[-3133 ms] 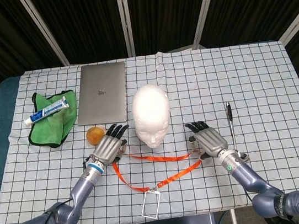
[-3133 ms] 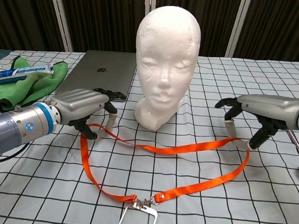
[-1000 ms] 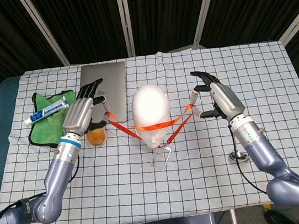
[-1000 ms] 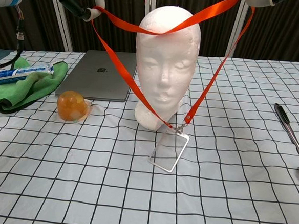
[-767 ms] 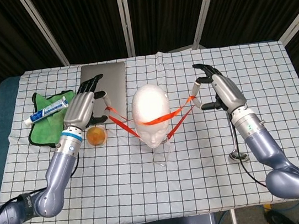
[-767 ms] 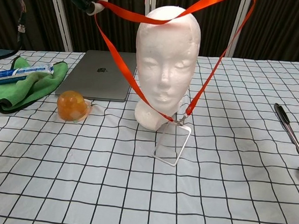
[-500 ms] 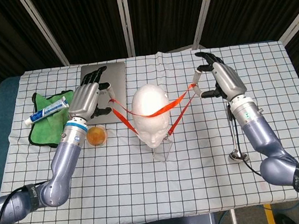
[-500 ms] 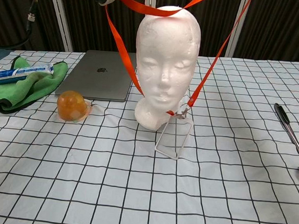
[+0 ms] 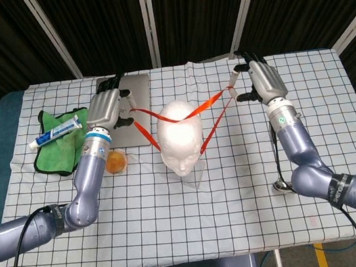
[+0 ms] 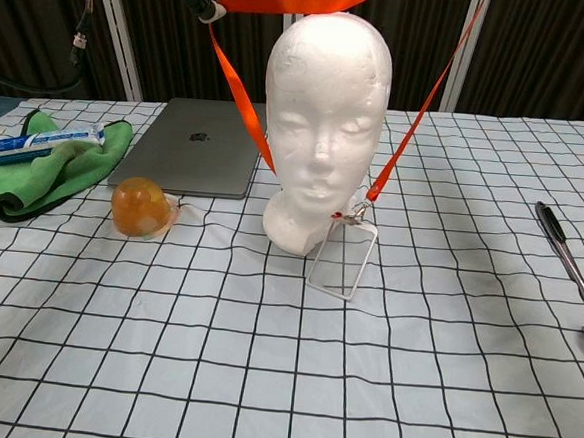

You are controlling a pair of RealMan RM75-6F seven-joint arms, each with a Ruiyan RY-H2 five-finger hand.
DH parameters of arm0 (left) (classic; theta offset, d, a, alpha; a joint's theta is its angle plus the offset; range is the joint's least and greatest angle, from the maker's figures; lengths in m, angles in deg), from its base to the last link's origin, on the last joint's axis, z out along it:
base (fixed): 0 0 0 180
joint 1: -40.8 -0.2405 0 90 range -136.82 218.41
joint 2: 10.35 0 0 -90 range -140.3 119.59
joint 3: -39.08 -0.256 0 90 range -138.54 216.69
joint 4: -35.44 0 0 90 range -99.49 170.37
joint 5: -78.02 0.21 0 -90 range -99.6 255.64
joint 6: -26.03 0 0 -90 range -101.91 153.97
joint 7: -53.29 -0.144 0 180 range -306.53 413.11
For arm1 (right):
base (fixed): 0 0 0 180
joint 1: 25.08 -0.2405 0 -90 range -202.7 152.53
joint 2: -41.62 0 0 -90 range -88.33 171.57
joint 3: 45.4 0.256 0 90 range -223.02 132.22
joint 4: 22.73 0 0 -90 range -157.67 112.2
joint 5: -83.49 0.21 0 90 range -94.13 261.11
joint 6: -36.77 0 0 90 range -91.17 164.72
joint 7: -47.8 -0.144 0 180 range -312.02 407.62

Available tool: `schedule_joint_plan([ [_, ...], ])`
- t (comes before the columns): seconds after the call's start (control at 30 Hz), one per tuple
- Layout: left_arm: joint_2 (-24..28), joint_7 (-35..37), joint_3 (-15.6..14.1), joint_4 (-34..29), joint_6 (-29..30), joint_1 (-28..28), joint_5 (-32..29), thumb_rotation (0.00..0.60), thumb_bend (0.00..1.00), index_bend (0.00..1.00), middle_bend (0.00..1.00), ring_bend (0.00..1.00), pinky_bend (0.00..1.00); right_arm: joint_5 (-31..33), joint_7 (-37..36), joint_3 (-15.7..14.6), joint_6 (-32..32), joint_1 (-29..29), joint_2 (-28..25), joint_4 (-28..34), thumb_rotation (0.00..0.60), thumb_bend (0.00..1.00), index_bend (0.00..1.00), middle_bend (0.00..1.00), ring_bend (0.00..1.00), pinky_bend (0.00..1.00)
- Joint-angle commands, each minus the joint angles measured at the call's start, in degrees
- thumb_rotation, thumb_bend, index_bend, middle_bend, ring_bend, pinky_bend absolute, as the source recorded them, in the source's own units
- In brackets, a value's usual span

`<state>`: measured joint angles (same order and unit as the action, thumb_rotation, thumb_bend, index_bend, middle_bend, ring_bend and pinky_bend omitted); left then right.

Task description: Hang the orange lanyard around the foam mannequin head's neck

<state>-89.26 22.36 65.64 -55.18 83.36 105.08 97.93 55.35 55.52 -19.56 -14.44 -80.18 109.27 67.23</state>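
Observation:
The white foam mannequin head (image 9: 180, 136) (image 10: 323, 131) stands upright mid-table. The orange lanyard (image 9: 208, 103) (image 10: 242, 95) is stretched taut above its crown, and both straps run down past the face to a clear badge holder (image 9: 194, 177) (image 10: 341, 258) tilted on the cloth at the neck's front. My left hand (image 9: 111, 106) pinches the strap to the left of the head, raised over the laptop; only its fingertips (image 10: 207, 3) show in the chest view. My right hand (image 9: 260, 82) pinches the strap to the right of the head. The loop's rear span is level with the crown.
A closed grey laptop (image 9: 138, 89) (image 10: 191, 157) lies behind and left of the head. An orange ball (image 9: 115, 161) (image 10: 139, 208) sits beside it. A green cloth (image 9: 58, 150) carries a toothpaste tube (image 9: 58, 130). A pen-like tool (image 9: 278, 159) (image 10: 570, 264) lies at the right.
Both hands have risen from the table with the lanyard and moved toward the back, carrying the strap up over the crown. The badge holder was dragged up to the neck's front.

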Motion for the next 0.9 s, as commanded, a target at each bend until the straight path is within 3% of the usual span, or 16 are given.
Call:
schedule_joint_plan([
  [0.03, -1.5, 0.6, -0.4, 3.7, -2.2, 1.0, -2.2, 0.600, 0.19, 0.05, 0.00, 0.00, 0.00, 1.6, 0.4, -0.5, 1.4, -1.0, 1.6, -3.3, 0.600, 0.43, 0.39, 0.07, 0.00, 0.00],
  [0.1, -1.8, 1.3, -0.6, 5.1, -4.0, 1.1, -2.5, 0.600, 0.00, 0.00, 0.00, 0.00, 0.00, 1.8, 0.3, -0.9, 2.2, -1.2, 2.3, -4.8, 0.600, 0.24, 0.16, 0.02, 0.00, 0.00],
  [0.13, -1.9, 2.2, -0.5, 5.7, -4.9, 0.9, -2.2, 0.600, 0.00, 0.00, 0.00, 0.00, 0.00, 1.7, 0.3, -1.1, 2.5, -1.2, 2.6, -5.5, 0.600, 0.16, 0.08, 0.01, 0.00, 0.00],
  [0.2, -2.2, 4.5, -0.3, 7.1, -6.3, 0.4, -0.6, 0.600, 0.00, 0.00, 0.00, 0.00, 0.00, 1.4, 0.8, -1.9, 2.7, -1.2, 3.3, -7.2, 0.600, 0.08, 0.01, 0.00, 0.00, 0.00],
  [0.6, 0.1, 11.4, -1.3, 7.7, -9.7, -2.1, 7.1, 0.600, 0.00, 0.00, 0.00, 0.00, 0.00, -2.4, 1.8, -3.4, 0.4, 0.5, 3.5, -9.0, 0.600, 0.07, 0.00, 0.00, 0.00, 0.00],
  [0.9, 8.0, 14.5, -3.6, 4.0, -20.9, -3.1, 6.6, 0.588, 0.00, 0.00, 0.00, 0.00, 0.00, -2.7, 1.8, -4.3, -0.7, 3.5, 0.5, -5.4, 0.600, 0.07, 0.01, 0.00, 0.00, 0.00],
])
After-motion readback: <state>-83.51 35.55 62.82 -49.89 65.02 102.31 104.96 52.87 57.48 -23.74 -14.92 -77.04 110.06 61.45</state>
